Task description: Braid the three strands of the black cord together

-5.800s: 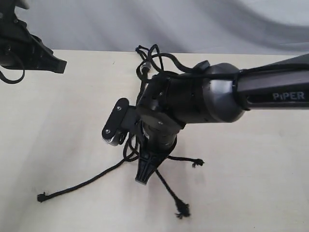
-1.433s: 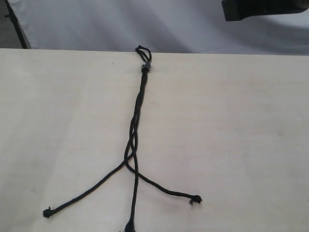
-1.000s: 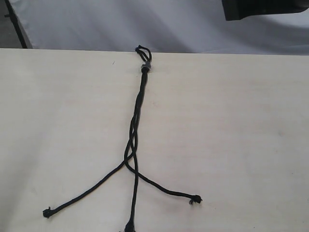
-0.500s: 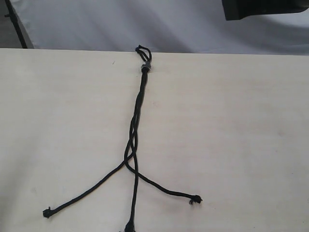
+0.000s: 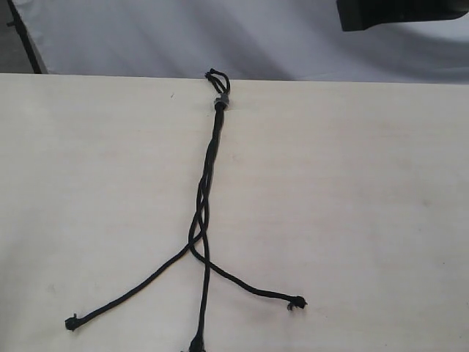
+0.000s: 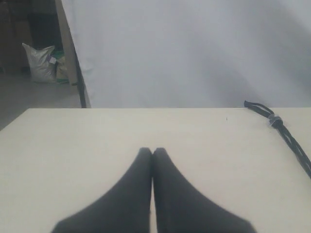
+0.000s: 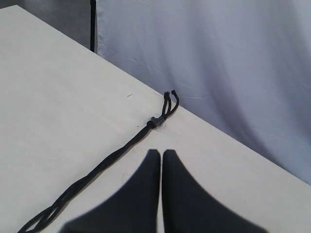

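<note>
Lying lengthwise down the middle of the pale counter (image 5: 352, 205) in the exterior view, the black cord (image 5: 211, 158) has its small loop (image 5: 217, 76) right at the far edge, just in front of the white backdrop (image 5: 146, 37). Its greyish band (image 5: 221, 102) sits just nearer. From there the plait runs toward the near side, tight at first and looser lower down, until the three strands (image 5: 198, 253) part. One slants to the near left and ends in a knotted tip (image 5: 71, 322), one goes straight on to the picture's bottom edge, and one bends to the near right. Bare counter spreads wide on both sides of the cord, and only a dark piece of arm (image 5: 396, 13) shows at the far right corner, in front of the backdrop. In the left wrist view the left pincer (image 6: 152, 153) has its two fingers pressed together with nothing between them, above bare counter and well apart from the cord's looped end. In the right wrist view the right pincer (image 7: 161, 154) is likewise closed and empty, looking down on the banded end at the counter's far edge.
</note>
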You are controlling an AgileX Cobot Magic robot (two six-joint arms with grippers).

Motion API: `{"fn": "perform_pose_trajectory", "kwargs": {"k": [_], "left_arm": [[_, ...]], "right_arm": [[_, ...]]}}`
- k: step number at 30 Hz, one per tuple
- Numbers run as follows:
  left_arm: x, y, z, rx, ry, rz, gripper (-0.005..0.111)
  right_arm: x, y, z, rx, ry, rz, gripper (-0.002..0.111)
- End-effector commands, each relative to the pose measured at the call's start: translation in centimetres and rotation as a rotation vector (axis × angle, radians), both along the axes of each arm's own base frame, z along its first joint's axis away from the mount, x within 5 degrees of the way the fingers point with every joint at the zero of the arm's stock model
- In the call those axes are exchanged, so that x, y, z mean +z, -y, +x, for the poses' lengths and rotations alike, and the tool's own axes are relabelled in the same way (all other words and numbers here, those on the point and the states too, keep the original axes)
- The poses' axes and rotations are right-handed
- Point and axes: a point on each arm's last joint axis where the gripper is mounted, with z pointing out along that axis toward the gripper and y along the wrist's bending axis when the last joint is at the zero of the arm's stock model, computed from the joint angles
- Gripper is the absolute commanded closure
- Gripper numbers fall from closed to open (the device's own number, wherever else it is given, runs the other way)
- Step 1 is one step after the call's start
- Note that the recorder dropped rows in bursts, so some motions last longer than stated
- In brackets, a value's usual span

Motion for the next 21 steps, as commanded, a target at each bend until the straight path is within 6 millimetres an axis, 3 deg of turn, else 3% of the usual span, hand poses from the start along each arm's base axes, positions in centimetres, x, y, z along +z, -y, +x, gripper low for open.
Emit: {"fn": "perform_pose_trajectory", "kwargs": {"k": [1, 8, 14, 21], "left_arm": [[-0.1, 0.0, 0.0, 0.002, 0.001, -0.013, 0.107], [-0.1, 0.0, 0.0, 0.002, 0.001, -0.013, 0.107], [-0.1, 0.0, 0.0, 0.002, 0.001, -0.013, 0.107], [-0.1, 0.0, 0.0, 0.002, 0.001, -0.013, 0.107]], "right_arm": [[0.1, 0.1, 0.0, -0.007, 0.01, 0.006, 0.106], [0.1, 0.1, 0.0, -0.007, 0.01, 0.006, 0.106], [0.2, -0.1, -0.8, -0.033, -0.018, 0.185, 0.106], [-4.8, 1.1, -5.7, -0.008, -0.058, 0.238, 0.106]]}}
